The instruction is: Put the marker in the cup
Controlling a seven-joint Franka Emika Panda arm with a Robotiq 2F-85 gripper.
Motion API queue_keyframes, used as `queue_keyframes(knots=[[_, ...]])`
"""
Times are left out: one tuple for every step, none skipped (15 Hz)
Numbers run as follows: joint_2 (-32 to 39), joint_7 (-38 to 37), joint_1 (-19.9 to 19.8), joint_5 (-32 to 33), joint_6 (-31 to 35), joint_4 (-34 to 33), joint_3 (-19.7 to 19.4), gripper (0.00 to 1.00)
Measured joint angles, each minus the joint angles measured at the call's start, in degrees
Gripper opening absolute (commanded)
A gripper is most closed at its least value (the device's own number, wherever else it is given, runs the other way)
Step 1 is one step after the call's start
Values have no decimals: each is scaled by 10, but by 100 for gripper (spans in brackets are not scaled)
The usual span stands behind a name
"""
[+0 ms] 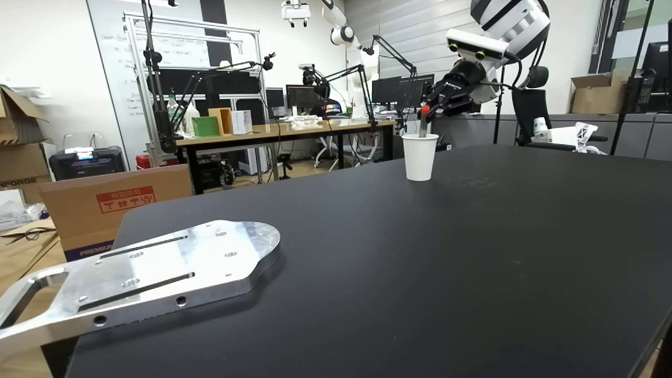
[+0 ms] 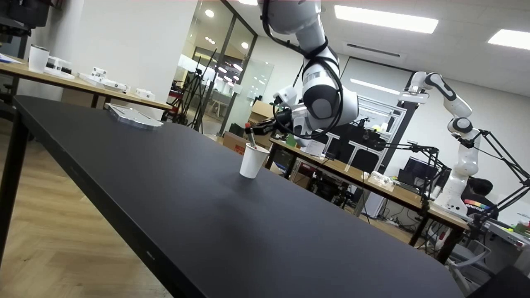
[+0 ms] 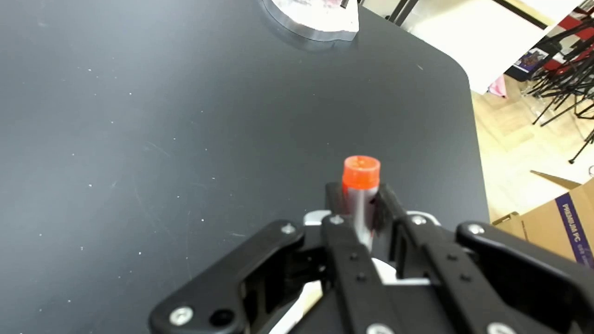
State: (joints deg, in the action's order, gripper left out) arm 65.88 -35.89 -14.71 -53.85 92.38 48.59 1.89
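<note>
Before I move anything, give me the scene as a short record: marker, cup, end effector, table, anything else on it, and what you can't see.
marker: red end up, lower end inside the mouth of the cup
cup: white, upright
end effector: closed on the marker's upper part, just below the red end
table: black, cup standing on it
also on table: metal plate, apart from the cup, one end past the table edge
task status: marker partly in, not released
unseen: marker's lower tip; can't tell whether it touches bottom
</note>
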Motion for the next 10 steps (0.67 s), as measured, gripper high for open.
queue_keyframes(knots=[[2,0,0,0,0,-2,0,45],[3,0,0,0,0,-4,1,50],[5,0,0,-1,0,-7,1,58],[5,0,-1,-1,0,-9,2,64],[5,0,-1,-2,0,-12,4,72],[5,0,-2,-3,0,-16,6,78],[5,0,-3,-4,0,-20,8,84],[5,0,-4,-5,0,-26,10,92],[4,0,-5,-8,0,-31,11,98],[4,0,-7,-10,0,-37,13,100]])
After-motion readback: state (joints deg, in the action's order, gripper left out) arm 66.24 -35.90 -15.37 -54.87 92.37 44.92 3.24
